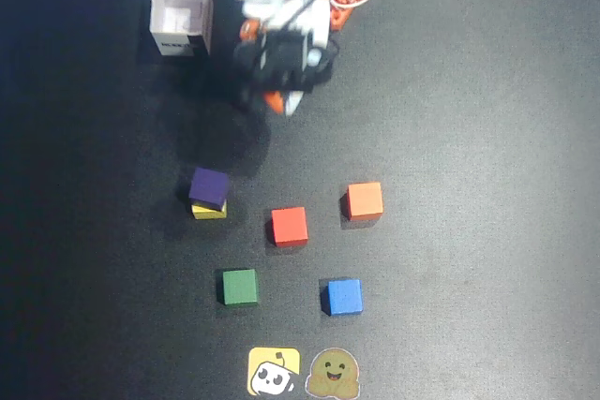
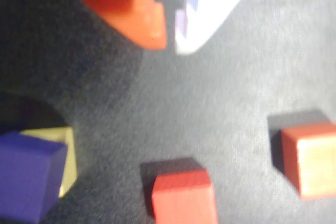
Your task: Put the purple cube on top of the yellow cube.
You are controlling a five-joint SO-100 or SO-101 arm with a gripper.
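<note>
Overhead view: purple cube (image 1: 209,186) sits atop yellow cube (image 1: 210,210), offset toward far side, yellow edge showing at near side. Stack at left of cube group on dark table (image 1: 469,91). Red cube (image 1: 290,227) centre, orange cube (image 1: 364,201) right, green cube (image 1: 240,287) and blue cube (image 1: 344,296) nearer. White open box (image 1: 181,16) far left. Claw (image 1: 281,100) raised, well apart from stack, empty. Wrist view: claw (image 2: 168,43) fingers nearly together, narrow gap, nothing between.
</note>
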